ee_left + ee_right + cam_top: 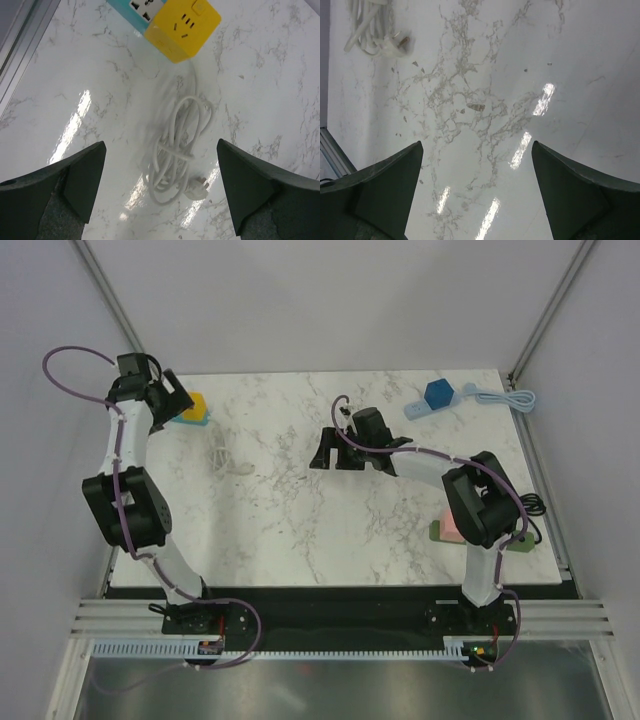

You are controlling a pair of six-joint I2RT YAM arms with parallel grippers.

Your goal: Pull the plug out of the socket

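Overhead and wrist views of a white marble table (300, 530) with two robot arms.

The left gripper (161, 146) hovers over the far left of the table with its two dark fingers (82, 172) spread wide apart and nothing between them. Just ahead of its fingertips sits a yellow cube socket (187, 25), joined to a teal block (134, 7) with outlets of its own. Directly beneath the gap between the fingers lies a loosely coiled white cord (175, 145). Its white plug (199, 184) rests flat on the marble at the near end of the coil, close to the right-hand finger and clear of the cube.

The right gripper (477, 150) hangs above bare marble near the table's middle, its fingers also wide apart and empty. The cord coil and plug lie ahead of it and off to its left.

Well to this gripper's right, at the far edge, a blue cube (440, 393) sits on a pale blue strip (420, 409) with a pale blue cable (505, 397). A pink and green object (443, 530) sits nearer the table's near edge, beside the right arm.
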